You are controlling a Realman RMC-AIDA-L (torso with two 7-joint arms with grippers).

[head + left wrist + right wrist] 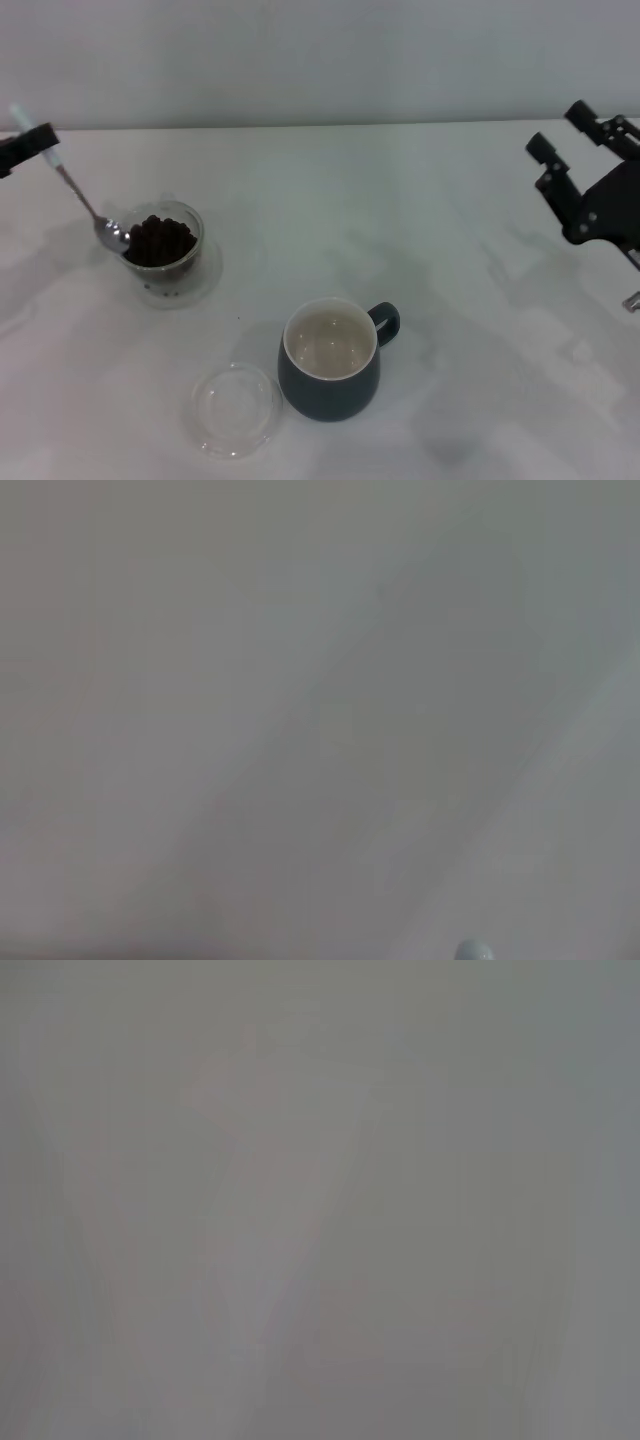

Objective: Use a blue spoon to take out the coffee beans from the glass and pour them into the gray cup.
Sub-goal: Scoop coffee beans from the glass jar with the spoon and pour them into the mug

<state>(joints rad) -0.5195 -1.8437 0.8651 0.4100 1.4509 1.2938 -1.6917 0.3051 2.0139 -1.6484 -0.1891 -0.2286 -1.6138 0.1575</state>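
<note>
At the table's left, the blue spoon (75,195) slants down, its bowl at the rim of the glass (163,247) of coffee beans (160,240); the left gripper (28,145) pinches its handle; the gray cup (330,360) stands nearer the middle; the right gripper (570,140), seemingly spread, hovers far right.

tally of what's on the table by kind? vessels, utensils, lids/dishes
Vessels: 2, the glass holding coffee beans, and the gray cup.
Utensils: 1, the blue spoon, held by the left gripper.
Clear flat dishes: 2, one under the glass, one by the gray cup.
Total: 5
</note>
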